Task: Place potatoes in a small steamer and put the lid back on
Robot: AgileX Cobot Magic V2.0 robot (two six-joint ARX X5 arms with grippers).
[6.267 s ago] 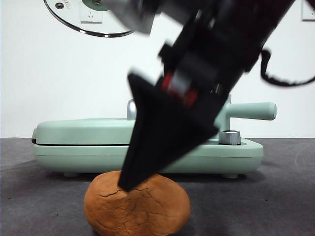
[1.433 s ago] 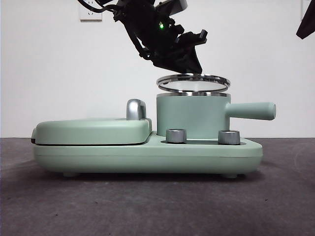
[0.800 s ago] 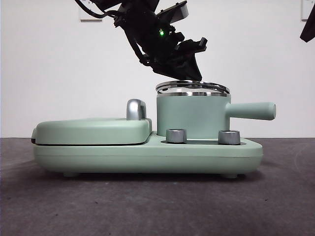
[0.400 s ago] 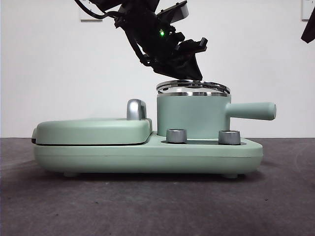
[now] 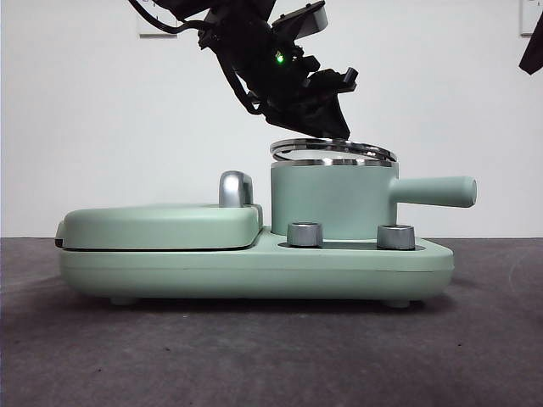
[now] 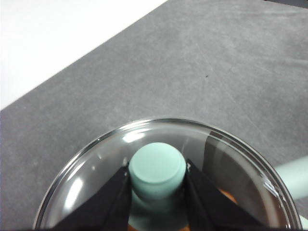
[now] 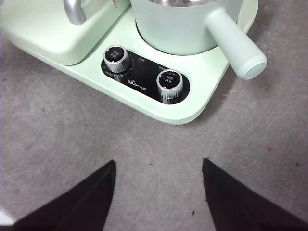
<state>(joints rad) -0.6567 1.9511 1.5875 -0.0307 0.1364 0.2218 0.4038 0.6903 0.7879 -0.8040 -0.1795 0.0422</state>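
Cooker base [image 5: 254,267], mint green and wide, is the biggest thing I see; it sits on the dark table below my working gripper. Its flat griddle cover [image 5: 157,225] lies off to one side of that gripper, with two steel dials [image 7: 169,84] on the front panel.

Directly under my left gripper [image 5: 318,119] stands the small steamer [image 5: 331,199], its straight side handle [image 5: 433,191] pointing away from the griddle. My left gripper is clamped on the mint knob [image 6: 158,168] of the lid [image 5: 333,151], one black jaw on each side.

From the front the lid looks tilted: the edge on the handle side sits close to the steel rim, while the far edge is raised with a gap showing. Through the glass, just beneath my jaws, I catch an orange patch [image 6: 230,196] that I take to be the potatoes, already inside the pot.

To finish well, I judge I should level the lid, centre it over the rim, lower gently until the steel edges meet all round, and only then let go.

My right gripper [image 7: 159,192] waits with jaws apart, well clear, in front of the dials.
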